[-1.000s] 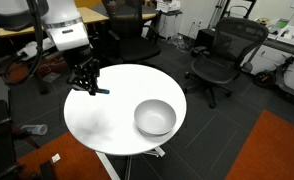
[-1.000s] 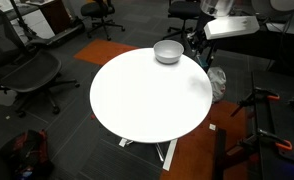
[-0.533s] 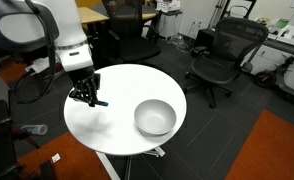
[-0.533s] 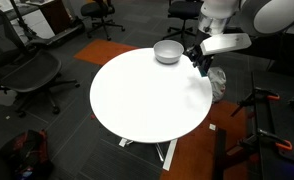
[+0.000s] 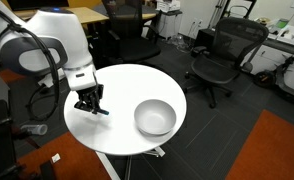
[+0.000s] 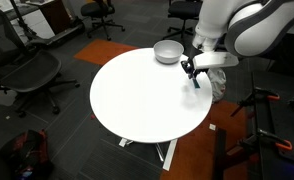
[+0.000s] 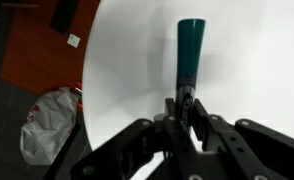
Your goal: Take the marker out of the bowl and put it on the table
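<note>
I have the marker (image 7: 190, 48) clamped by its dark end in the gripper (image 7: 187, 106), and its teal body points up the middle of the wrist view over the white top. In an exterior view the gripper hangs low over the left part of the table (image 5: 122, 132), well apart from the bowl (image 5: 155, 117) at lower right, which looks empty. I judge this to be the placing step. The marker does not touch the top yet. Next I would ease down until it rests, part the fingers, then lift straight away so it doesn't roll.
</note>
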`<state>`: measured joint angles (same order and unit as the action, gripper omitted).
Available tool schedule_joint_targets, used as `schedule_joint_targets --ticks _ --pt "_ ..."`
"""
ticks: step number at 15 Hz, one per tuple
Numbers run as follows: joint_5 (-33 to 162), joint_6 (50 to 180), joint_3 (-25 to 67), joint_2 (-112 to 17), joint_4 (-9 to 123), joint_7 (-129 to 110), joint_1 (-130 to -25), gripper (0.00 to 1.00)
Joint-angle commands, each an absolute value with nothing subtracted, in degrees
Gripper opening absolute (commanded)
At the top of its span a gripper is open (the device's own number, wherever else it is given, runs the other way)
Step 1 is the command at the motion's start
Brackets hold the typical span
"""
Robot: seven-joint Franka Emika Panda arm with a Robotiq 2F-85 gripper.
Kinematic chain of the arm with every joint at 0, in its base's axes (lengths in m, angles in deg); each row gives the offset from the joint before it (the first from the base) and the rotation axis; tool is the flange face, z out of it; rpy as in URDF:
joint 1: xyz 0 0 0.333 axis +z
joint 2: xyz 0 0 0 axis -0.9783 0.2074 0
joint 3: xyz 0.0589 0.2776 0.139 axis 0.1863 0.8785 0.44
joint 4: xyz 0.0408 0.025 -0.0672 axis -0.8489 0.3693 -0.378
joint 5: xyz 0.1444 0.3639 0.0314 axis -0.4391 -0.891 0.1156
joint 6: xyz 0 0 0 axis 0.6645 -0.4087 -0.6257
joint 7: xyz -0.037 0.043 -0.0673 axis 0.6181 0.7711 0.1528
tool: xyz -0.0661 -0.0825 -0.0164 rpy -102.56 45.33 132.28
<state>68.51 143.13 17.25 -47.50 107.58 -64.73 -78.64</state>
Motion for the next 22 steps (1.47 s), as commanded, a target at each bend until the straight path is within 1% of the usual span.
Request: schedule_joint_targets --ticks 1,3,4,5,6,8,11,14,18,22 --pt "64.5 145.9 16.3 -44.2 106.0 -63.5 -76.6 0.05" --pt "63.4 146.0 15.9 -43.0 105.3 -63.3 -75.8 0.05" --pt "63.3 145.8 15.4 -42.6 104.9 -63.5 -75.2 0.21" --pt "63.0 145.5 15.2 -42.4 104.6 -63.5 -74.9 0.46" --pt "63.0 145.4 14.7 -42.2 104.4 -63.5 -74.4 0.47" --pt "63.6 145.1 13.6 -42.5 104.0 -63.9 -73.3 0.56" --pt "64.7 144.3 11.6 -44.2 104.1 -64.5 -71.4 0.80" --pt "64.2 142.8 11.7 -47.2 104.8 -63.1 -71.0 0.99" --pt "68.2 139.2 10.0 -52.6 105.8 -64.1 -69.1 1.00" --pt "73.7 133.4 11.5 -59.7 106.6 -64.6 -70.6 1.00"
